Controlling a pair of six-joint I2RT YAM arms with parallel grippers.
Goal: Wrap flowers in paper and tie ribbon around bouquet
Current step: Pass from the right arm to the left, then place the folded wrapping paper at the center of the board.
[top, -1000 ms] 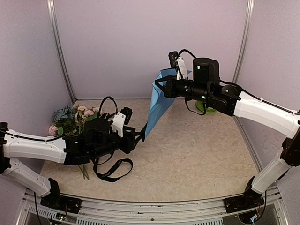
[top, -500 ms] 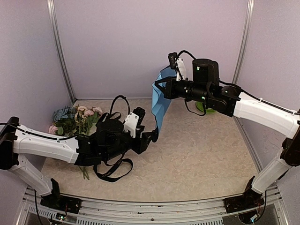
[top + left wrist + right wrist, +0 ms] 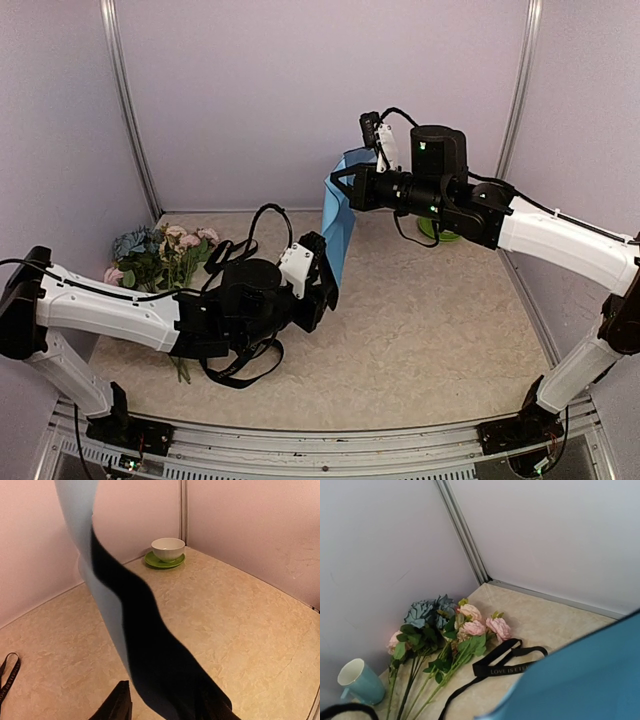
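R gripper (image 3: 345, 187) fingers are pinched tight on the top edge of the big thin paper sheet (image 3: 338, 225), light blue on 1 side & dark navy on the other. It holds the sheet up in the air, over the beige table (image 3: 430, 330). The sheet hangs down long & narrow, a bit curled, w/ the light blue side to the top cam. Its low end goes btw the fingers (image 3: 119, 705) of the L gripper (image 3: 327, 285), well above the table. From the L wrist cam the navy side fills the gap there; can't tell if those fingers squeeze it or just sit around it.

The flowers (image 3: 160, 255), pale pink roses & a blue-grey puff w/ green leaves & long thin stems, lie flat by the left wall, well apart from the sheet & not wrapped. The long flat black ribbon (image 3: 245, 365) lies in loose loops just beside the stems, partly under the L arm. A white bowl (image 3: 168, 549) sits on a green plate (image 3: 165, 561) in the far right corner.
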